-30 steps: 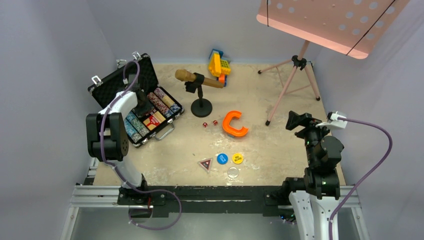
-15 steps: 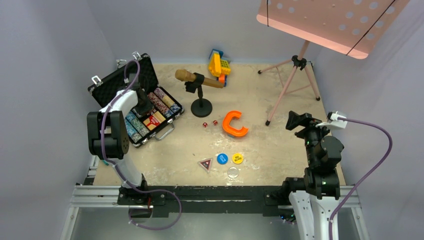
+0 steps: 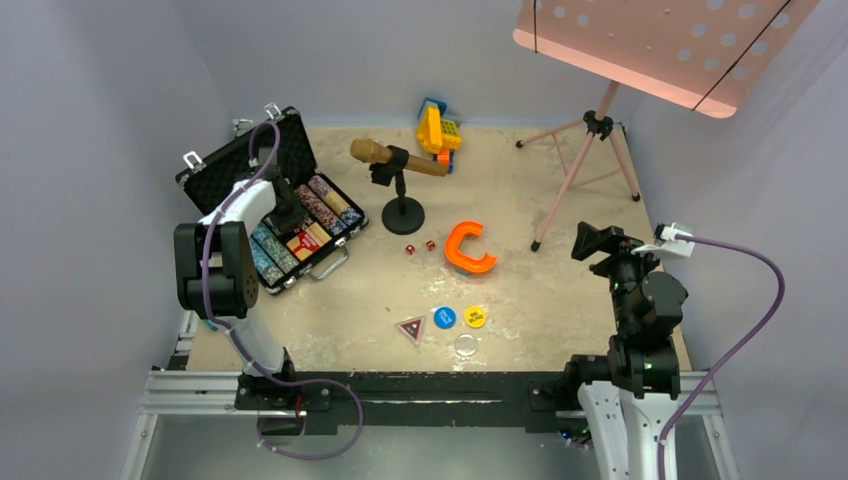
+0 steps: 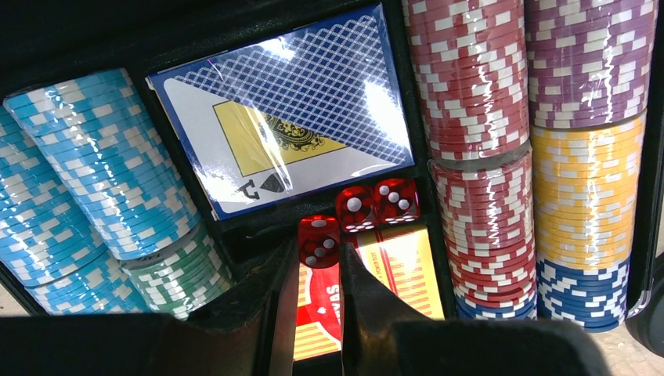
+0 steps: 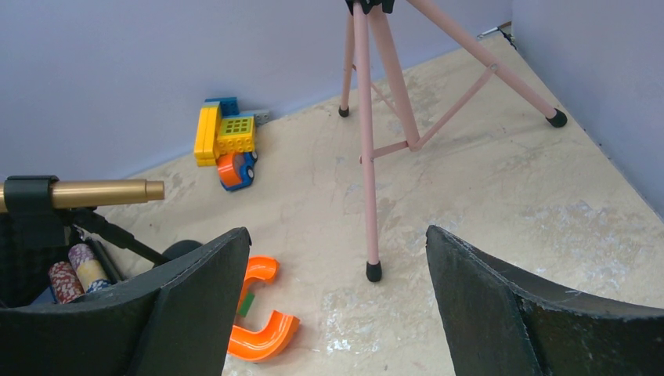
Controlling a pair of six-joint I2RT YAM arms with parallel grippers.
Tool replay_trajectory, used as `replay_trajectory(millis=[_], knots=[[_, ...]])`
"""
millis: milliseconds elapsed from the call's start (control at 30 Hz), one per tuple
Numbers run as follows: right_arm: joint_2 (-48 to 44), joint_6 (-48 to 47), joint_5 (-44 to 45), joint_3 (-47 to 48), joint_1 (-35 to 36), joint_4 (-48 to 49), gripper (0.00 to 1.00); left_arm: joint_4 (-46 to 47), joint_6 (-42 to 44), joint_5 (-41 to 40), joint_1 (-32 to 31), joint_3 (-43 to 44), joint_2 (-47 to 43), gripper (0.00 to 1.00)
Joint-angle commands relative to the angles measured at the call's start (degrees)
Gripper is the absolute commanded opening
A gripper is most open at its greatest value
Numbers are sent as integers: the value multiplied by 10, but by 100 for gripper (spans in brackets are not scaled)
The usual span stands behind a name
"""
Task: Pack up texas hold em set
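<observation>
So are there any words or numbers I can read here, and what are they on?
"AS", partly hidden: red and yellow card deck.
"BIG BLIND", just readable: yellow button.
Blue button, triangular button: print too small to read.
Small red dice: white dots only, no numerals.
Blue card deck: marks too unclear to read.

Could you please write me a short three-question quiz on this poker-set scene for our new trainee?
1. True or false: the right gripper is open and empty.
2. How many red dice lie on the table, outside the case?
3. Which lies between the triangular button and yellow button? A) blue button B) clear disc C) orange piece
Key: 1 true; 2 two; 3 A.
</observation>
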Motion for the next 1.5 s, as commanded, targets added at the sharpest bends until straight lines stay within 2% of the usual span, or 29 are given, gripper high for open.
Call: replay_trajectory(millis=[0, 267, 567, 800, 1133, 1467], knots=[[1, -3, -3, 13, -2, 15, 87, 2, -4, 14, 3, 19, 5, 0], [1, -3, -4, 13, -2, 15, 87, 3, -11, 27, 3, 20, 9, 1], [2, -3, -4, 13, -2, 15, 88, 2, -12, 23, 3, 23, 9, 13], [2, -3, -4, 13, -2, 15, 87, 1, -11, 21, 4, 24, 10, 26], [2, -3, -4, 13, -2, 15, 87, -1, -8, 7, 3, 25, 3, 39], [2, -3, -4, 12, -2, 15, 87, 31, 2, -5, 3, -2, -42, 41]])
